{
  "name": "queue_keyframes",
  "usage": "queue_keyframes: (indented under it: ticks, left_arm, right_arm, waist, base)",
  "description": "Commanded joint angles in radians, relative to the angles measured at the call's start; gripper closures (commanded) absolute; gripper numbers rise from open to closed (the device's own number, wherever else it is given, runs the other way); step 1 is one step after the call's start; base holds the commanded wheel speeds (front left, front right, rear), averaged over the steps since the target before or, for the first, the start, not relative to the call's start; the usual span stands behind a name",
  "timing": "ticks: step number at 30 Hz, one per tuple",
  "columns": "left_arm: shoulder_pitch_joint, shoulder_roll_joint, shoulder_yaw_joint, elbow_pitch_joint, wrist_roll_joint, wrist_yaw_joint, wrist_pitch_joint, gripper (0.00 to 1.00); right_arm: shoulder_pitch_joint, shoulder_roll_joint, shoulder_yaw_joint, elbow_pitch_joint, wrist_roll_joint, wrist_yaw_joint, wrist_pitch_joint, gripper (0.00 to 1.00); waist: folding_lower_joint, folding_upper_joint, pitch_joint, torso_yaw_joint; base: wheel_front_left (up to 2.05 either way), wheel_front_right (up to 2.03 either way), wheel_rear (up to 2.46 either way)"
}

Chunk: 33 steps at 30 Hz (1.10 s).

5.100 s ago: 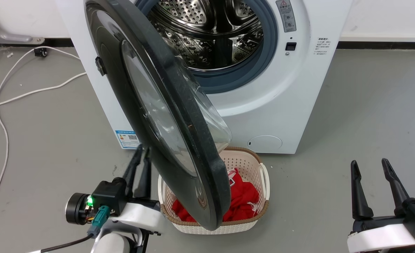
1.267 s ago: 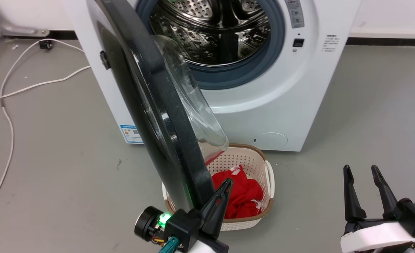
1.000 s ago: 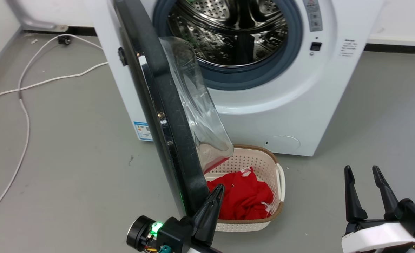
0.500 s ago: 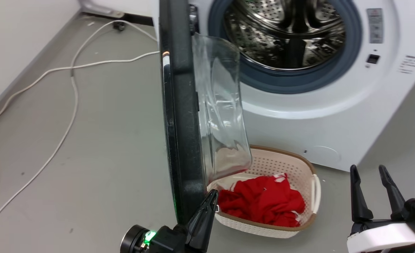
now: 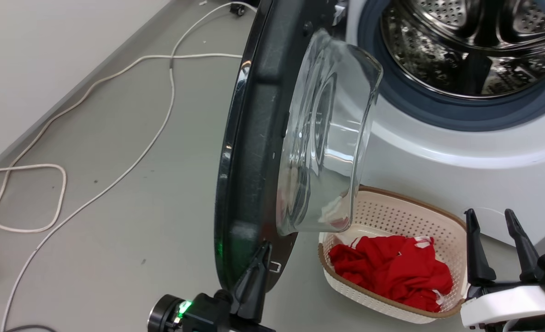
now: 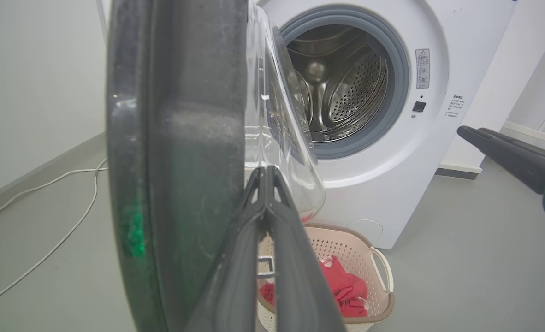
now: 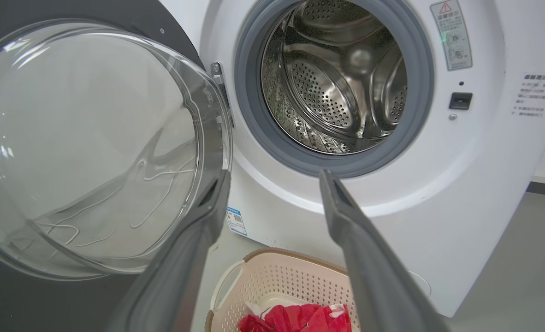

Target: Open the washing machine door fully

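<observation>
Left pincer (image 6: 265, 171), clenched empty, is set against the washing machine door (image 5: 249, 138) at 6 o'clock; judged stiff, heavy, best pushed there.

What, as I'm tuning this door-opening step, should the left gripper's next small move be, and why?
Probably push the large round glossy black washing machine door farther left: the shut left gripper sits at its inner face, and the door is not fully back.
</observation>
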Motion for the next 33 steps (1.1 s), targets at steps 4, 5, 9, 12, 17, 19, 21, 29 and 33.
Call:
queue_keyframes:
  ticks: [4,5,9,12,17,19,21,29,33]
  left_arm:
    - [-0.024,0.007,0.041,0.020,-0.014,0.020,-0.021,1.00]
    - [-0.028,0.007,0.051,0.026,-0.019,0.024,-0.024,1.00]
    - [-0.048,0.012,0.103,0.046,-0.028,0.039,-0.044,1.00]
    - [-0.069,0.014,0.144,0.060,-0.034,0.055,-0.056,1.00]
    - [-0.107,0.017,0.229,0.083,-0.049,0.068,-0.068,1.00]
    - [-0.124,0.020,0.263,0.093,-0.055,0.064,-0.070,1.00]
    - [-0.144,0.018,0.302,0.096,-0.063,0.058,-0.071,1.00]
    - [-0.197,0.021,0.450,0.134,-0.051,0.028,-0.071,1.00]
    - [-0.224,0.014,0.527,0.177,-0.047,-0.003,-0.070,1.00]
  right_arm:
    - [-0.020,0.001,0.000,-0.012,-0.013,-0.001,0.007,0.00]
    - [-0.022,0.001,0.001,-0.015,-0.013,-0.001,0.008,0.00]
    - [-0.028,0.001,0.004,-0.029,-0.025,-0.001,0.025,0.00]
    - [-0.032,0.001,-0.002,-0.040,-0.034,-0.001,0.036,0.00]
    - [-0.037,0.001,-0.003,-0.062,-0.044,-0.001,0.052,0.00]
    - [-0.044,0.001,-0.005,-0.068,-0.050,-0.001,0.059,0.00]
    - [-0.050,0.001,-0.007,-0.078,-0.053,-0.001,0.065,0.00]
    - [-0.067,0.001,-0.008,-0.096,-0.070,-0.001,0.080,0.00]
    - [-0.075,0.001,-0.006,-0.099,-0.076,-0.001,0.084,0.00]
  waist:
    - [0.0000,0.0000,0.024,0.028]
    - [0.0000,0.0000,0.028,0.028]
    - [0.0000,0.0000,0.049,0.023]
    - [0.0000,0.0000,0.066,0.019]
    - [0.0000,0.0000,0.095,0.008]
    - [0.0000,0.0000,0.105,0.004]
    - [0.0000,0.0000,0.119,0.001]
    - [0.0000,0.0000,0.155,-0.018]
    - [0.0000,0.0000,0.168,-0.027]
  base:
    - [0.00,0.00,0.00]
    - [0.00,0.00,0.00]
    - [0.00,0.00,0.00]
    - [0.00,0.00,0.00]
    - [0.00,0.00,0.00]
    - [0.00,0.00,0.00]
    - [0.00,0.00,0.00]
    - [0.00,0.00,0.00]
    - [0.00,0.00,0.00]
